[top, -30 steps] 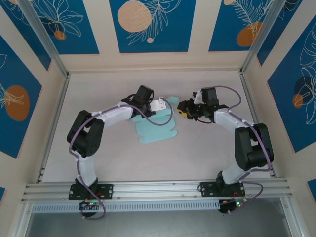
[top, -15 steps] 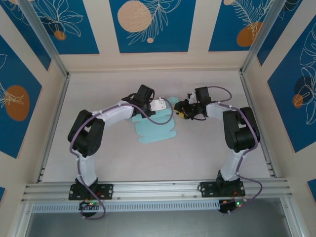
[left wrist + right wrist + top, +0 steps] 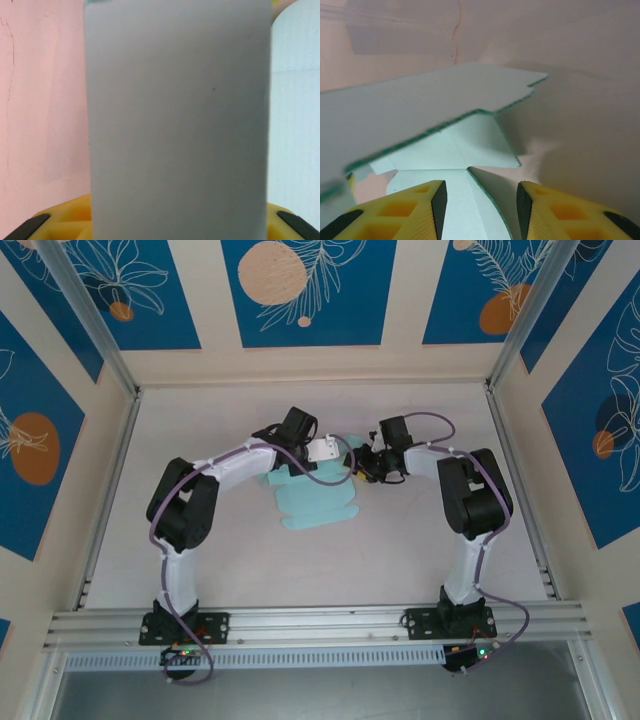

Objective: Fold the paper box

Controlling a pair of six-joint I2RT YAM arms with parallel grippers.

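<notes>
Right arm has tucked its elbow in since a second ago, and the right gripper [image 3: 363,468] slid toward 9 o'clock, closer to the card. The left arm barely shifted.

Nearest to the arm bases, the table [image 3: 220,560] is bare. Further up, the paper box [image 3: 318,505] is a flat pale-blue die-cut sheet near the middle of the table, with its rounded tabs pointing to 3 o'clock. It isn't folded into a box yet.

At the sheet's far edge, around 12 o'clock, sits the left gripper [image 3: 338,452]. From its wrist cam, a big pale panel [image 3: 177,120] of the card stands face-on right in front, with the yellow fingers [image 3: 65,220] peeking out at the bottom corners. You can't tell if that claw is clamped or loose.

Just beside it, at about 2 o'clock from the sheet, is the right gripper. Its wrist cam shows the fingers [image 3: 410,210] spread apart with a folded strip of card running between them, not pinched, so that one's released. A raised flap [image 3: 445,100] hangs over them, tilted, higher at 3 o'clock.

Beyond both is the back wall [image 3: 300,365].
</notes>
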